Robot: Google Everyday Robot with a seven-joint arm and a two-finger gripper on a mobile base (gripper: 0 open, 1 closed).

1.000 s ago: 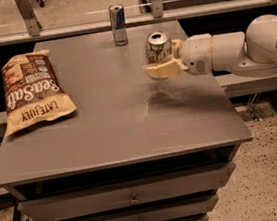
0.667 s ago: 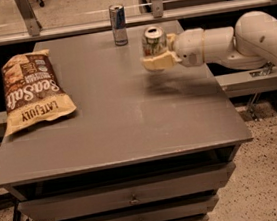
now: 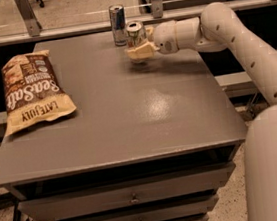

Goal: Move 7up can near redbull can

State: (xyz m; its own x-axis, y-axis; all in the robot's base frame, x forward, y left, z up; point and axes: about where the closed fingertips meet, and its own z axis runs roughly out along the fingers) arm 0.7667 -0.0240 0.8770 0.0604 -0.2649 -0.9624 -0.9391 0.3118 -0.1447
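Plainly, the pale fingers [image 3: 145, 52] are clamping on the lower body of the 7up can [image 3: 135, 32], one on each side, so the gripper [image 3: 139, 49] is keeping the can upright with its silver top showing above the grip. That low, sideways hold looks sensible to me: it is leaving the top clear and keeping the can from tipping. A shadow is lying on the table [image 3: 129, 113] just under the fingers, and I cannot tell whether the can's base is touching the surface or hanging slightly above it.

Just beside it, a little to the left and nearer the table's far edge, the redbull can [image 3: 117, 18] is standing upright; the two cans are sitting close together but apart, not touching. By my judgement the task is nearly done, and what remains is setting the 7up can down squarely and opening up without nudging the slim can.

Farther out, a bag of chips [image 3: 33, 90] is lying flat at the left edge, well apart from both cans. The white arm [image 3: 230, 36] is reaching in from the right side.
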